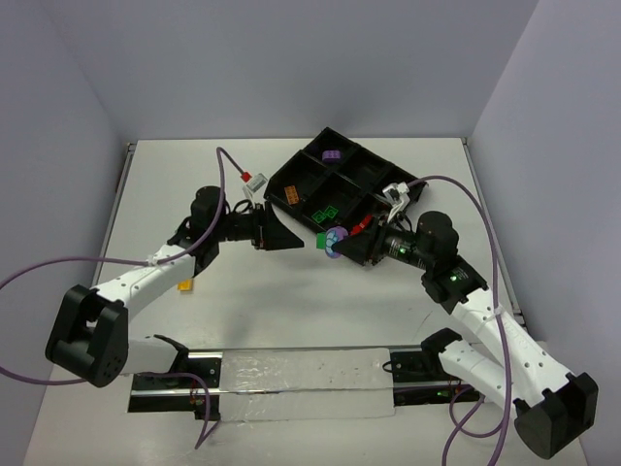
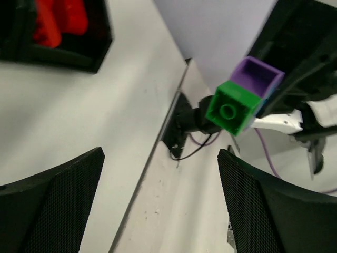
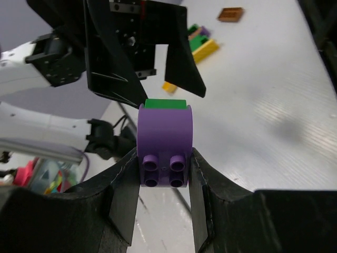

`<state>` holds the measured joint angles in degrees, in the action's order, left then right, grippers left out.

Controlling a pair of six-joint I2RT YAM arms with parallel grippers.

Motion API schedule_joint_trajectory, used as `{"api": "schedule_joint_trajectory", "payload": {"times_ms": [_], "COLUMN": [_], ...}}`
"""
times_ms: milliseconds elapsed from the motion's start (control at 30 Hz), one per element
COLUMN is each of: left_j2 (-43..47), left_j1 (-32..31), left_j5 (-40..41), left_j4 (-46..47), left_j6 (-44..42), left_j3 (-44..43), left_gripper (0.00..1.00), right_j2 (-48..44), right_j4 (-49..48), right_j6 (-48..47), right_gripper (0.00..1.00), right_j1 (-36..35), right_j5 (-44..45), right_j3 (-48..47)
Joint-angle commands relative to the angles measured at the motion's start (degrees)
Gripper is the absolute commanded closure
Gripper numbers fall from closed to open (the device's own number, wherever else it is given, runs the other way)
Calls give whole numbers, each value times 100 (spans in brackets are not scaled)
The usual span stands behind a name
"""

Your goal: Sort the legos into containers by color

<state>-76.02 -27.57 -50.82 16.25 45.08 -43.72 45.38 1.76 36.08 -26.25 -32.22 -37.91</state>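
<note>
1. Left gripper [image 1: 296,236]: jaws spread wide, empty, facing the stacked pair.
2. Green brick [image 2: 231,108] sits stuck on the purple piece [image 3: 164,142], which the right gripper [image 1: 347,243] pinches in mid-air beside the black tray [image 1: 301,160].
3. Judged step: separating the pair. Next, the left gripper must close on the green brick alone.

Smooth plastic purple brick [image 3: 164,139]; matt black plastic tray [image 1: 291,165].

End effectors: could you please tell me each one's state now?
Left end effector: open, empty.
Right end effector: closed on purple rounded plastic brick with green brick attached.
</note>
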Motion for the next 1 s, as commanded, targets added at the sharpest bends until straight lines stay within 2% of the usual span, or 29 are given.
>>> {"api": "schedule_joint_trajectory", "payload": {"times_ms": [0, 200, 267, 367, 567, 700, 967], "left_j2": [491, 305, 236, 120, 64, 55, -123], "left_j1": [41, 41, 41, 41, -46, -155, -397], "left_j5": [-771, -1138, -1411, -1517, -1453, -1294, -1273], "left_j4": [1529, 2469, 3160, 3363, 3287, 2590, 2608], "left_j6": [439, 1153, 1563, 1704, 1558, 1020, 992], "left_j3": [12, 112, 197, 169, 95, -102, -214], "left_gripper": [4, 3, 2, 2, 4, 5, 11], "right_j2": [76, 84, 50, 53, 187, 258, 404], "right_j4": [-914, -1091, -1080, -983, -981, -1140, -1156], "right_j6": [211, 321, 321, 249, 256, 321, 340], "right_gripper": [100, 100, 100, 100, 100, 100, 100], "right_j1": [32, 32, 32, 32, 20, 31, -6], "right_j5": [-818, -1052, -1137, -1270, -1298, -1379, -1324], "right_j3": [-2, 12, -6, -69, -105, -118, -164]}}
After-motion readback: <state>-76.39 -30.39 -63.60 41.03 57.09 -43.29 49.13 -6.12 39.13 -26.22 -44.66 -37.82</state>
